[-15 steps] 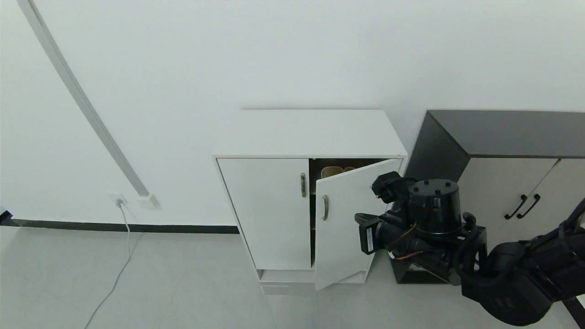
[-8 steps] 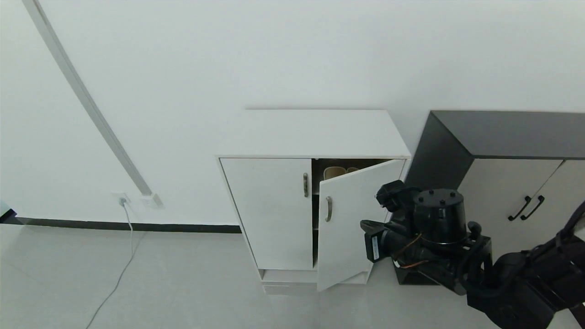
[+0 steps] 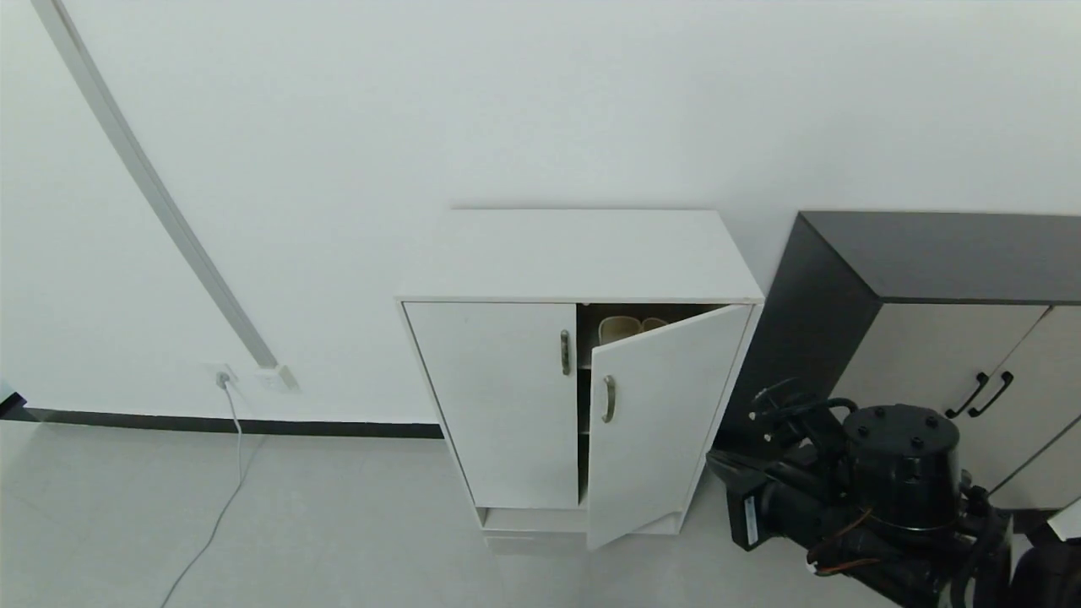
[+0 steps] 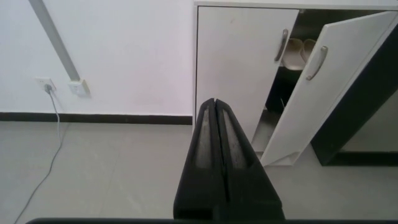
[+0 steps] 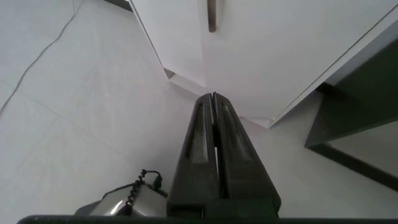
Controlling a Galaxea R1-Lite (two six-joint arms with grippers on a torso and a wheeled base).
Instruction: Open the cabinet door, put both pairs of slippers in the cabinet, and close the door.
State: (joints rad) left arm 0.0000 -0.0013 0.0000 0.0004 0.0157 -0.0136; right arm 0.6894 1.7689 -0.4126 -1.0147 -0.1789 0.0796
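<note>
Slippers (image 3: 629, 327) were seen high inside the cabinet (image 3: 583, 253); a second pair could not be made out. The door (image 3: 667, 422) was ajar, not yet closed. The left jaws and right jaws were pressed together, empty.

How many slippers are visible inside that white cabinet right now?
2. The left slipper and right slipper lie side by side high inside the white cabinet, behind the ajar door. More may hide behind the doors.

Slippers (image 3: 629, 328) inside cabinet (image 3: 583, 253), behind right door (image 3: 667, 422)
</note>
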